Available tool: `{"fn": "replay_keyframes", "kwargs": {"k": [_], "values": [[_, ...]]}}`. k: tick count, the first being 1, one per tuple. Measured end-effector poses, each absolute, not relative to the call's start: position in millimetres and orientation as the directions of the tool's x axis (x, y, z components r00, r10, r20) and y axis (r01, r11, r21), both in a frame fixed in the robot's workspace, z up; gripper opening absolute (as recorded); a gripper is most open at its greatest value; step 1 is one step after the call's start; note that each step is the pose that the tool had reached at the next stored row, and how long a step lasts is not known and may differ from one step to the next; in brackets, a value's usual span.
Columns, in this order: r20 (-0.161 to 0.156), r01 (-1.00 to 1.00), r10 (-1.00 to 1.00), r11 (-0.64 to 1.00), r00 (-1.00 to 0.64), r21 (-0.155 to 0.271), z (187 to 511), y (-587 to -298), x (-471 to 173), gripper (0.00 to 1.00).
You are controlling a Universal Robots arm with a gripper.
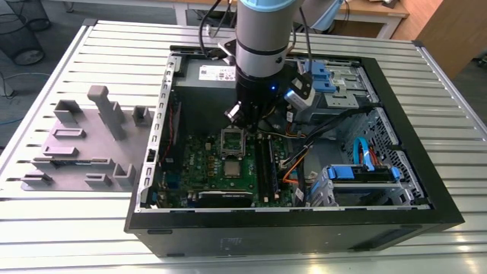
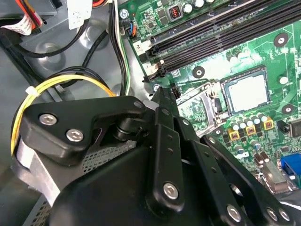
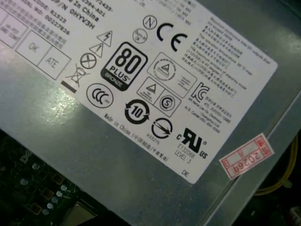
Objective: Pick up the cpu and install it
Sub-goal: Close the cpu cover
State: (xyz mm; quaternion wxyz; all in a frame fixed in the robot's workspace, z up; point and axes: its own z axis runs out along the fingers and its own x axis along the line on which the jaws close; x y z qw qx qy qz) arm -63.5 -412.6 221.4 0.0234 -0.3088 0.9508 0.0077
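Arm point(image 1: 263, 57) hangs over the open case point(image 1: 304, 222), jaws just above the raised socket frame point(image 1: 232, 138). They're fully shut, on nothing. cpu point(image 1: 230, 167) lies flat on the green board point(image 1: 202, 162), just beside that frame, clear of the jaws.

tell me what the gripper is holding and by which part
nothing: the gripper is shut and empty, and the cpu lies on the motherboard

Pale slatted metal surface point(image 1: 68, 228), grey floor beyond point(image 1: 122, 11), black wire baskets at the exterior view's far left point(image 1: 23, 40), wooden furniture far right point(image 1: 449, 28)
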Motion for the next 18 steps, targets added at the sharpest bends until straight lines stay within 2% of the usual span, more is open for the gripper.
{"fn": "replay_keyframes", "kwargs": {"k": [18], "values": [[-0.05,-0.588,-0.587,0.809,-0.808,0.001,212.0,-407.1,-62.7,0.1]]}}
